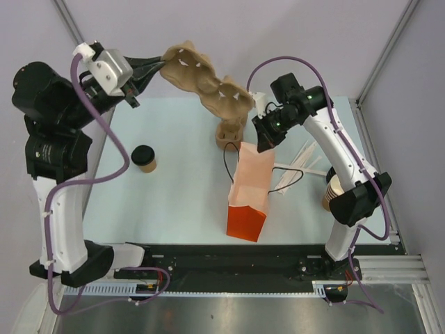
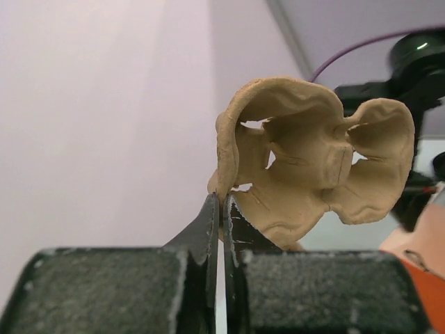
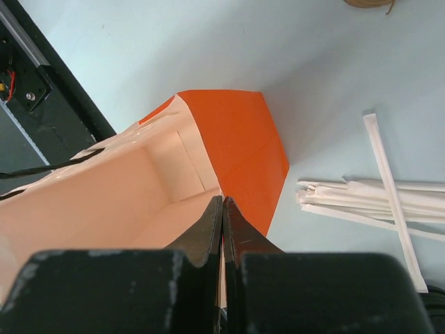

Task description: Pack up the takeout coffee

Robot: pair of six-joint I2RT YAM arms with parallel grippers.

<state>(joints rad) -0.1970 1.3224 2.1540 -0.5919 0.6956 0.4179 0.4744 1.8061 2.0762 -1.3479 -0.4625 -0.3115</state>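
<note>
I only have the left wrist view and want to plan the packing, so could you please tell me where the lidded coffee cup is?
Observer: The takeout coffee stands upright on the table, on the left arm's side, with nothing touching it.
Operator: Thank you. Is the bag held?
Observer: Yes, the right gripper is shut on the rim of the orange bag, its mouth open.
Operator: Anything else nearby?
Observer: Wrapped straws lie right of the bag.

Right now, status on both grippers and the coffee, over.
Left gripper shut on carrier, held aloft. Right gripper shut on bag rim. Coffee upright on table, not packed. Nothing near it.
</note>
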